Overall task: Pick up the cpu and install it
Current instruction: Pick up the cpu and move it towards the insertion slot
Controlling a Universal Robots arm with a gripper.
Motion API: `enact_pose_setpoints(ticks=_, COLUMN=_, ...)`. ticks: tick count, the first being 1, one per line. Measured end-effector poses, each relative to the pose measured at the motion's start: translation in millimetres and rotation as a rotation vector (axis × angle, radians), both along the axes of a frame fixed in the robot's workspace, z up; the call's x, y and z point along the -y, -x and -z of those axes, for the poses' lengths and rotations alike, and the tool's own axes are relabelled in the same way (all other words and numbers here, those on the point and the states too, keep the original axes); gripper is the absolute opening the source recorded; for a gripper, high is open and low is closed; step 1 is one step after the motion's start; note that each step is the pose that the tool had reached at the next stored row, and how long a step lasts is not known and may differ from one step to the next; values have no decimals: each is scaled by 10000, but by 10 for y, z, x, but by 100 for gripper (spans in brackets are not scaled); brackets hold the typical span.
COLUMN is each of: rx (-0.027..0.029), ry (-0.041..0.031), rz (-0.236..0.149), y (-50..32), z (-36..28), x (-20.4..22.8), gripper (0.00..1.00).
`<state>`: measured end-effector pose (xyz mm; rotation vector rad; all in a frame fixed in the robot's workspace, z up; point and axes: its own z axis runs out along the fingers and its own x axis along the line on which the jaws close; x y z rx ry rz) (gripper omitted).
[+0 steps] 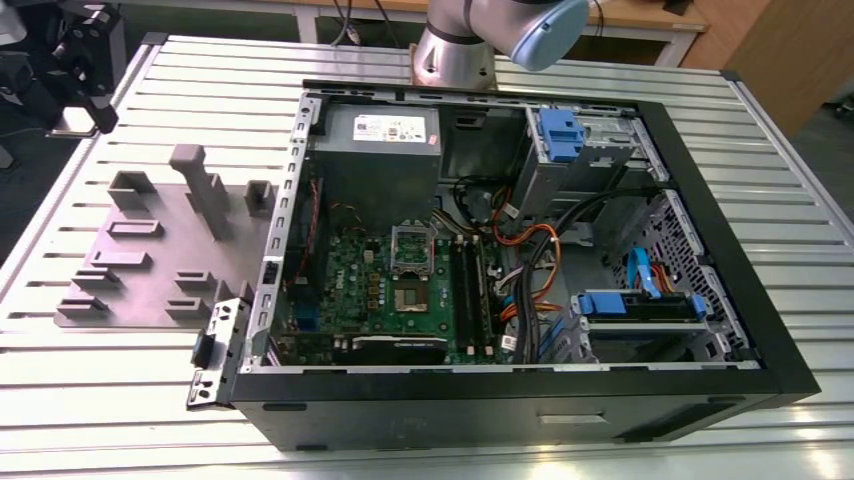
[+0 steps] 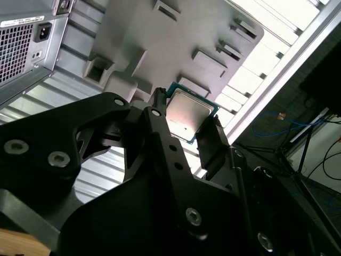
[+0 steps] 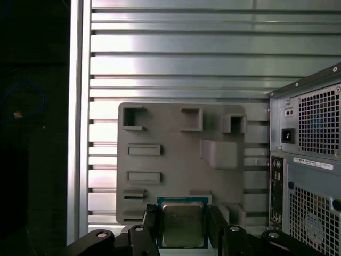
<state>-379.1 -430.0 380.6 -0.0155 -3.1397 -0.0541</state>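
Observation:
The cpu (image 3: 182, 224) (image 2: 189, 114) is a small square chip with a silvery top and a green edge. It sits between the two black fingers of my gripper (image 3: 183, 228) (image 2: 186, 116), which is shut on its opposite sides. In both wrist views it hangs well above the grey fixture plate (image 3: 176, 160) (image 2: 160, 42). In the exterior view the black gripper (image 1: 80, 75) is at the far upper left, beyond the plate (image 1: 147, 260). The green motherboard (image 1: 380, 290) lies inside the open computer case (image 1: 534, 400), with its socket (image 1: 404, 297) below the raised silver frame (image 1: 411, 245).
The case stands on a slatted aluminium table (image 1: 801, 200), with the plate on the exterior view's left of it. Raised blocks (image 1: 194, 185) stick up from the plate. Inside the case are a grey power supply (image 1: 387, 130), cables (image 1: 534, 250) and blue drive brackets (image 1: 641, 305). The case's vented rear (image 3: 314, 176) shows beside the plate.

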Motion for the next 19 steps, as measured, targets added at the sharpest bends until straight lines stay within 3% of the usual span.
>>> enact_pose_setpoints(ticks=19, rx=1, ry=0, rz=0, y=-53, z=0, x=0, gripper=47)
